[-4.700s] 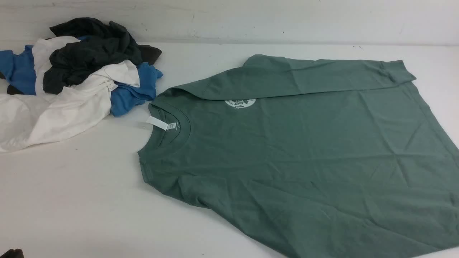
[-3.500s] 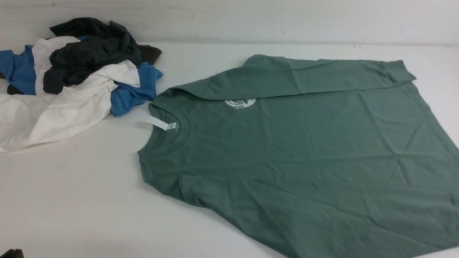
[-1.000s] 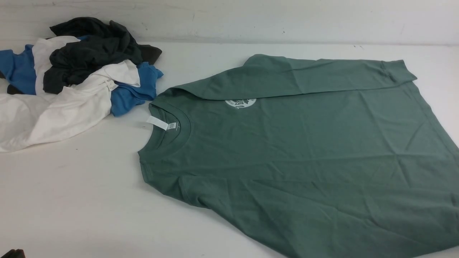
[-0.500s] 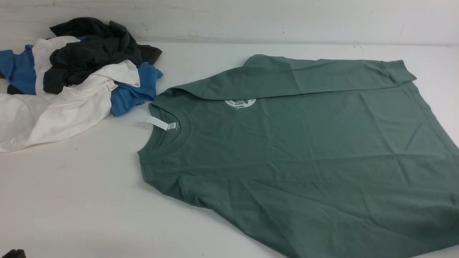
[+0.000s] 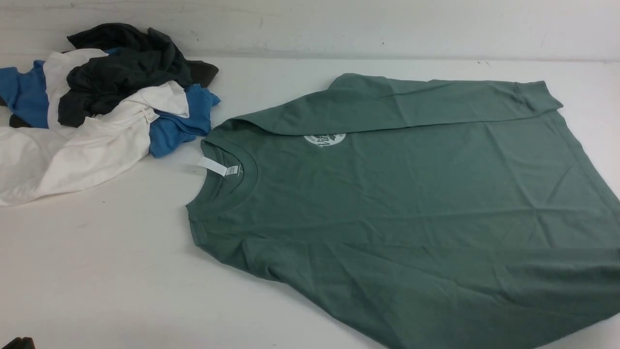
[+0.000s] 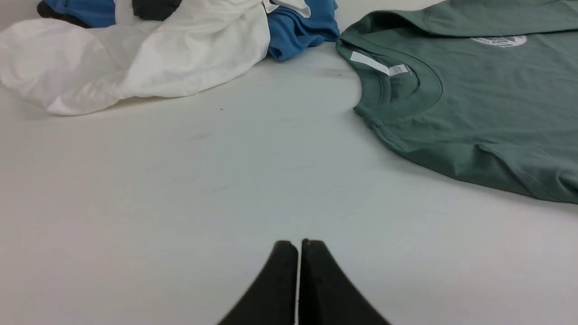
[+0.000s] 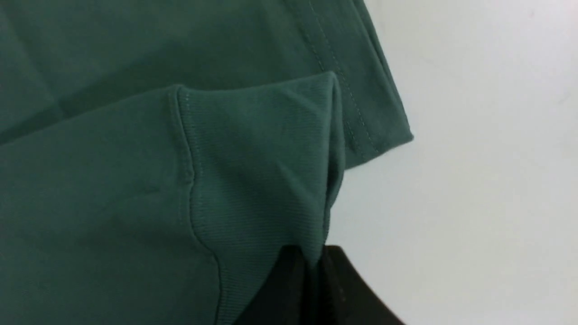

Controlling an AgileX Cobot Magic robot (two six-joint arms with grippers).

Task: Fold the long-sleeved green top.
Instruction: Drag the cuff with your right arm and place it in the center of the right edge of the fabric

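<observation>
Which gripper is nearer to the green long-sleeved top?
Right. The right gripper pinches the green long-sleeved top by its ribbed cuff; the left gripper hangs shut over bare table, apart from the collar.

The green long-sleeved top (image 5: 411,203) lies front-up on the white table (image 5: 121,266), neck to the left, hem off to the right. It's sage green and a bit wrinkly, with a white neck tag (image 5: 213,166) poking out of the ribbed collar. The far sleeve (image 5: 411,104) is folded across it, half hiding the round white logo (image 5: 324,139). One ribbed cuff (image 7: 257,167) is pinched in the right gripper (image 7: 316,257), over the hem corner.
</observation>
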